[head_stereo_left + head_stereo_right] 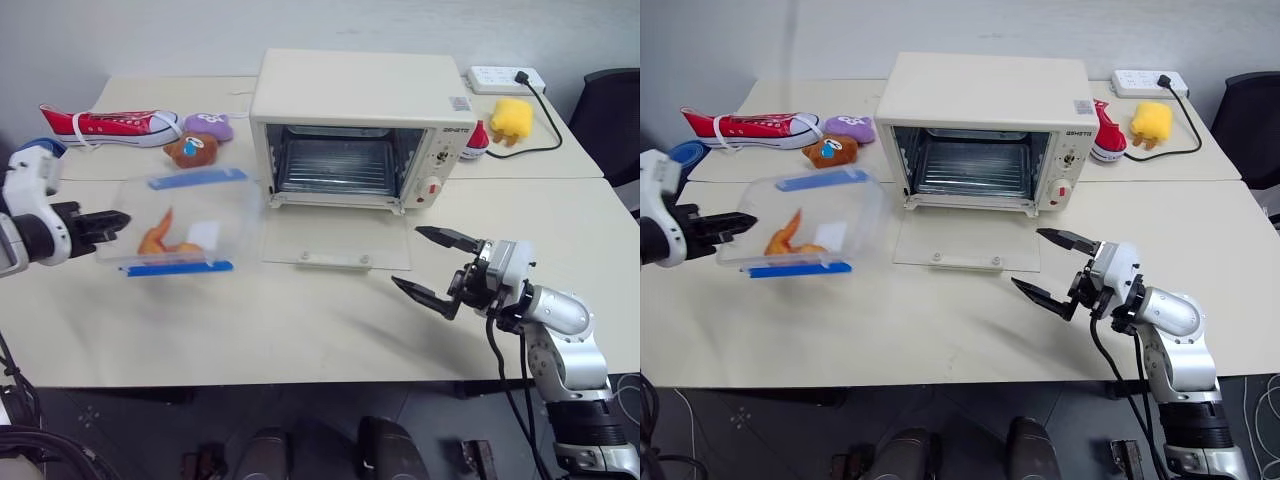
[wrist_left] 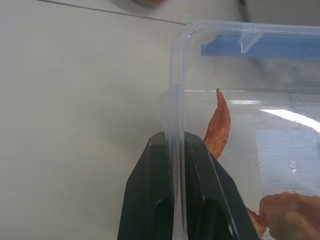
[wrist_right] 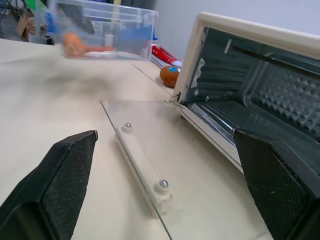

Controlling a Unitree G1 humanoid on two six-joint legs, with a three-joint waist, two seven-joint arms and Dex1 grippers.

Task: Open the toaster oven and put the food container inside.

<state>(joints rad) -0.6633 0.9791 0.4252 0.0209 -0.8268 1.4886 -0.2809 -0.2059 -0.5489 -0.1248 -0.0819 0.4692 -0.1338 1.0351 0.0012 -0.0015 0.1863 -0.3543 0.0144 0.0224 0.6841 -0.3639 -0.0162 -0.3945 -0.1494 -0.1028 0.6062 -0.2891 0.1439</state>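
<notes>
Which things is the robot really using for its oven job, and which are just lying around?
For the job:
- toaster oven, door dropped open
- food container, its rim pinched by the left gripper
- right gripper, fingers spread, near the door

Just lying about:
- red sneaker
- purple plush toy
- brown plush toy
- yellow plush toy
- power strip

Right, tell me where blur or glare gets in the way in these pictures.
Left eye view: the food box is smeared, its clear walls hard to trace, while the oven is crisp. Left wrist view: the left claw shut on the box wall is sharp, with a bright glare streak on the plastic. Right wrist view: the box is blurred; the right claw's fingers are sharp.
</notes>
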